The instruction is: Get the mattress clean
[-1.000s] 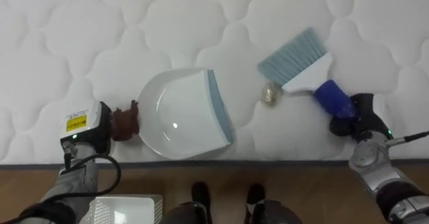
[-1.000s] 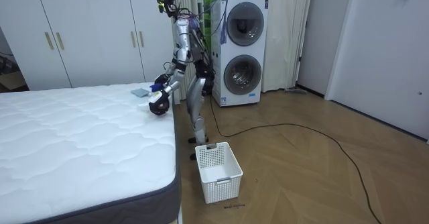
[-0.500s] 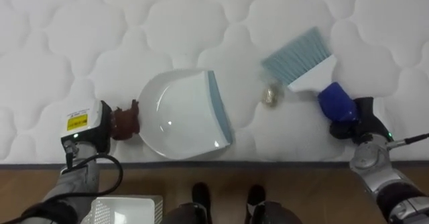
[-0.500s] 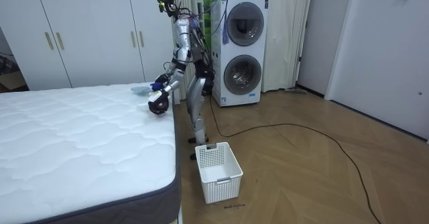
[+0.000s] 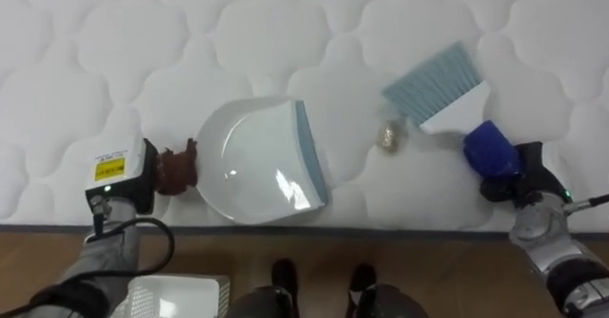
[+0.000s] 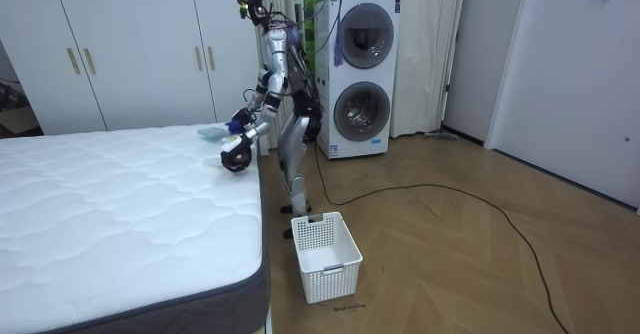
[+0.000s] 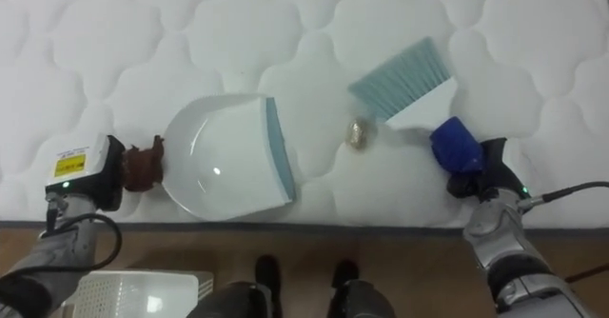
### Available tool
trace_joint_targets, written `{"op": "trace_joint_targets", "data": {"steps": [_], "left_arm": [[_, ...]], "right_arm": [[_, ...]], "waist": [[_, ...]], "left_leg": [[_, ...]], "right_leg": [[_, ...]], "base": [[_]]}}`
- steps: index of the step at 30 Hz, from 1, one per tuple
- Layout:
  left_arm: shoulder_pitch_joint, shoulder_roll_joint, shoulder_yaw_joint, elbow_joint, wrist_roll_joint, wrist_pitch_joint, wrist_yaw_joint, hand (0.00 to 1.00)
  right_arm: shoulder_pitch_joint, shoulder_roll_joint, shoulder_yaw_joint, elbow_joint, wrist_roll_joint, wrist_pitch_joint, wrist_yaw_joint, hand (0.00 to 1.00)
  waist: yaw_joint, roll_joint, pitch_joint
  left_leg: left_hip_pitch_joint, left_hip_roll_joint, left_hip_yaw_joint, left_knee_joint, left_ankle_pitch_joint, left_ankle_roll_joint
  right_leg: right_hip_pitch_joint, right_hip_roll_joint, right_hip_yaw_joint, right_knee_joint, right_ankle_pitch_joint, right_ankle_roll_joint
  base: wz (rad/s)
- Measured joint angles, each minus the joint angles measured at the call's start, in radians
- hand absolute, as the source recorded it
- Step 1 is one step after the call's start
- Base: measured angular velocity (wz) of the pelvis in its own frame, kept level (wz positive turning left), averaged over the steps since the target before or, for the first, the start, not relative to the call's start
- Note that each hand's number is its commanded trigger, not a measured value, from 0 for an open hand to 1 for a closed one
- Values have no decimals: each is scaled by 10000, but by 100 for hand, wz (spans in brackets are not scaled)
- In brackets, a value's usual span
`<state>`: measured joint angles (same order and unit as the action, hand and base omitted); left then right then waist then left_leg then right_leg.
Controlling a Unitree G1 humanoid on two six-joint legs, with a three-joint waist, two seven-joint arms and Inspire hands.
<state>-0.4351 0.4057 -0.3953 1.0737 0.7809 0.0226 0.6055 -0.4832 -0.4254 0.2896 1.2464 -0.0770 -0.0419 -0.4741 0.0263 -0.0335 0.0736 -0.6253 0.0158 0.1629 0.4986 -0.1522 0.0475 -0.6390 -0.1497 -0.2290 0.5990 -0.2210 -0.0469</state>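
white dustpan [image 5: 257, 161] flat on quilted white mattress [image 5: 143, 51], small crumpled scrap [image 5: 388, 137] between its lip and blue-handled brush [image 5: 457, 94]

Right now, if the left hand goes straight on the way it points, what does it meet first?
The left hand holds the dustpan pointing to the robot's right; its lip would likely first reach the small golden scrap, before the brush.

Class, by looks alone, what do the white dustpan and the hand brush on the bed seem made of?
White dustpan with grey-blue lip: probably hard plastic, glossy, as bright light spots show. Hand brush with pale blue bristles: bristles look like fine synthetic fibre, matt; white head and blue handle look like smooth plastic.
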Motion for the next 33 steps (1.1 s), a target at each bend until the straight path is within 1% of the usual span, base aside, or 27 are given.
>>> {"op": "trace_joint_targets", "data": {"steps": [1,2,3,4,5,6,9,11,13,14,15,18,20,22,23,24,25,27,29,32,33], "left_arm": [[-28,113,-1,-9,127,15,126,100],[-44,165,3,-15,297,46,178,100],[-47,185,9,-14,392,100,209,100],[-71,241,12,-11,407,216,258,100],[-117,306,11,-10,407,292,299,100],[-125,336,6,-11,407,323,319,100],[-141,460,-23,-12,481,445,397,100],[-169,474,-38,-21,550,550,415,100],[-224,536,-32,-26,794,598,424,100],[-296,571,-33,-25,880,642,424,100],[-370,591,-43,-17,986,697,422,100],[-529,649,-191,-19,1086,810,415,100],[-610,800,-349,-18,1086,815,399,100],[-616,816,-348,-19,1086,834,295,100],[-663,830,-348,-21,1086,856,180,100],[-730,860,-351,-19,1085,860,101,100],[-756,863,-358,-20,1086,860,96,100],[-775,929,-401,-28,1145,854,99,100],[-831,971,-398,-45,1247,837,102,100],[-846,1081,-397,-297,1556,798,101,100],[-850,1120,-397,-433,1662,796,101,100]], "right_arm": [[-49,-210,-1,215,-128,128,-1,100],[-67,-419,-2,420,-325,326,-3,100],[-65,-521,-9,453,-472,448,-3,100],[-93,-695,-87,456,-868,643,-10,100],[-129,-896,-74,462,-1280,723,-18,100],[-168,-993,-65,463,-1472,783,-16,100],[-607,-1480,51,486,-2410,1138,-16,100],[-778,-1620,223,469,-2768,1278,-12,100],[-849,-1663,322,372,-3539,1444,47,100],[-908,-1674,461,339,-4200,1523,165,100],[-1030,-1674,616,348,-4862,1539,311,100],[-1309,-1677,1042,339,-5671,1539,440,100],[-1523,-1676,1340,315,-6550,1543,548,100],[-1671,-1677,1412,225,-7177,1551,712,100],[-1731,-1677,1435,122,-7522,1585,761,100],[-1820,-1677,1609,-7,-7715,1674,798,100],[-1858,-1677,1664,-55,-7838,1686,821,100],[-2032,-1677,2004,-319,-8608,1767,898,100],[-2035,-1677,2090,-692,-9065,1787,984,100],[-2034,-1691,2469,-1254,-9729,1906,1402,100],[-2038,-1719,2601,-1415,-9984,1971,1563,100]], "waist": [[-4,-152,-16],[-3,-273,-16],[3,-338,-18],[-47,-445,8],[-64,-521,40],[-83,-534,44],[-64,-565,48],[-57,-584,52],[2,-671,51],[11,-724,50],[7,-745,55],[24,-803,54],[84,-969,67],[68,-1076,90],[74,-1154,91],[68,-1208,114],[73,-1219,120],[120,-1273,136],[146,-1329,148],[306,-1332,150],[347,-1334,150]], "left_leg": [[-59,2,-2,97,0,0],[-78,23,2,184,-2,1],[-81,31,4,202,-7,8],[-86,50,4,219,-22,28],[-126,93,1,292,-46,55],[-160,128,-4,358,-62,58],[-259,327,72,553,-169,60],[-261,354,75,548,-166,55],[-270,408,161,554,-164,48],[-270,408,159,556,-154,34],[-261,419,145,568,-148,25],[-230,416,144,581,-144,21],[-154,416,170,540,-144,20],[-58,416,163,490,-145,18],[-31,419,148,477,-147,16],[-29,427,95,477,-148,14],[-28,457,74,463,-148,13],[3,543,57,344,-151,9],[10,565,49,325,-153,9],[23,646,22,328,-162,-6],[17,647,3,301,-164,-9]], "right_leg": [[-45,-3,29,65,-1,-1],[-31,7,38,78,0,1],[-27,13,40,79,3,3],[-34,26,35,89,22,2],[-51,68,37,91,65,-15],[-53,107,45,80,89,-18],[-87,236,43,52,206,-93],[-85,278,52,10,236,-107],[-132,309,92,34,250,-132],[-140,302,82,69,254,-146],[-112,311,51,51,262,-164],[-87,311,47,24,269,-176],[-30,310,53,-3,269,-175],[87,316,27,-89,270,-173],[141,325,5,-136,273,-169],[204,349,-45,-211,293,-159],[258,384,-80,-304,336,-156],[414,492,-148,-622,478,-143],[471,507,-225,-738,510,-132],[596,648,-237,-1017,643,-122],[606,653,-261,-1044,648,-122]], "base": [[0],[-4],[-3],[-6],[-7],[-10],[-16],[-9],[-6],[0],[0],[0],[-4],[0],[5],[5],[0],[-3],[0],[-3],[0]]}}
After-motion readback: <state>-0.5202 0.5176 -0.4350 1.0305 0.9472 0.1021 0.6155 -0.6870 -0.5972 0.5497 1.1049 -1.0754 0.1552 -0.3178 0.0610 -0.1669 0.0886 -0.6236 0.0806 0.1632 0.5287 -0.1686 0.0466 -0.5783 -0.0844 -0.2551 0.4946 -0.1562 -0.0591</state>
